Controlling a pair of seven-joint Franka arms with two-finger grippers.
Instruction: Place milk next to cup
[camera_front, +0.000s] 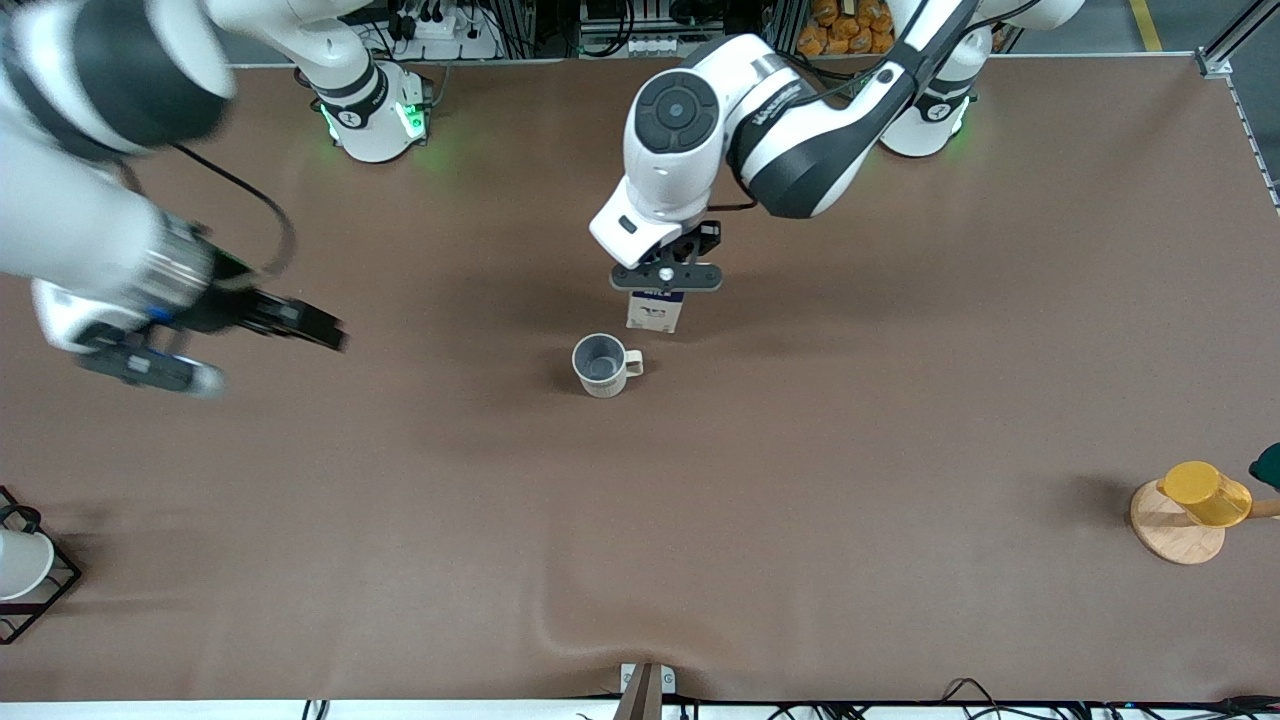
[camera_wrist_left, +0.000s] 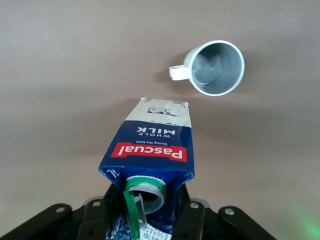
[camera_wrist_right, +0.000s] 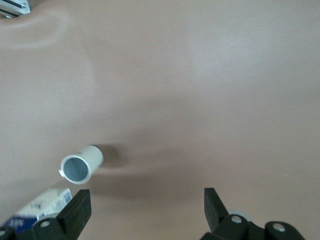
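Placing step: left gripper (camera_front: 667, 281) clamps milk (camera_front: 652, 311) at frame centre, just above cup (camera_front: 601, 364); next, judge: lower & release w/o tipping; right gripper (camera_front: 300, 322) wide, moving mid-left.

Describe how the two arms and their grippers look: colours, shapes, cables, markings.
Both arms have glossy white rounded shells with black joint sections. The left arm shows a round dark grey joint cap and small dark lettering on its shell. Its base glows green, as does the right arm's. The left gripper is a black crossbar with black fingers. The right arm has a silvery wrist ring and a loose black cable; the right gripper has blocky black fingers.
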